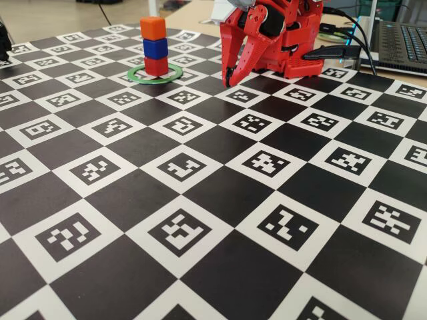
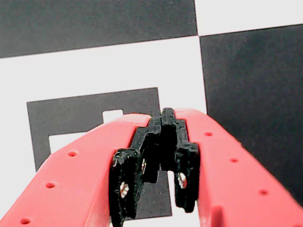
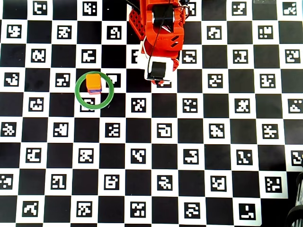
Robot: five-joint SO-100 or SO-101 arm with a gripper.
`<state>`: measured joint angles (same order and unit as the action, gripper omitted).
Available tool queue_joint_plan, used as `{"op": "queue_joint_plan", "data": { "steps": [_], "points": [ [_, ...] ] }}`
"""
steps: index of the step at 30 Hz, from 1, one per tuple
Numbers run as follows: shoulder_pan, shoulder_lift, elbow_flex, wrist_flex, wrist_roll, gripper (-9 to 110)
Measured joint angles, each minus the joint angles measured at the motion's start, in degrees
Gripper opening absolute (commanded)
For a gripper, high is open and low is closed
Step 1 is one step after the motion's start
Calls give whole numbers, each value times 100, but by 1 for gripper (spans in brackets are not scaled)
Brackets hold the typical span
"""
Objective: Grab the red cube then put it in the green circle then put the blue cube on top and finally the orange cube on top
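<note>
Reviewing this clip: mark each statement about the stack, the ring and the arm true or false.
1. The small matte orange cube tops the stack. True.
2. The small matte blue cube lies beside the stack. False: it sits between orange and the small matte red cube.
3. The stack stands inside the thin flat green ring. True.
4. The end effector grips a cube. False: it is shut, empty, apart from the stack.

Checkered marker board (image 1: 200, 200), wooden table (image 1: 193, 13) behind, laptop (image 1: 400, 40), black cables (image 1: 347, 40)

Matte plastic orange cube (image 1: 153, 27), blue cube (image 1: 155, 48), red cube (image 1: 156, 65), smooth red plastic end effector (image 2: 163, 116) (black inner pads)
</note>
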<state>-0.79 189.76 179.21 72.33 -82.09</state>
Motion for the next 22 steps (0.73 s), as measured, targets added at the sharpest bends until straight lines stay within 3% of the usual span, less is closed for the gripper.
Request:
{"op": "queue_joint_plan", "data": {
  "steps": [22],
  "points": [
    [0,0,0,9,-105,-6]
  ]
}}
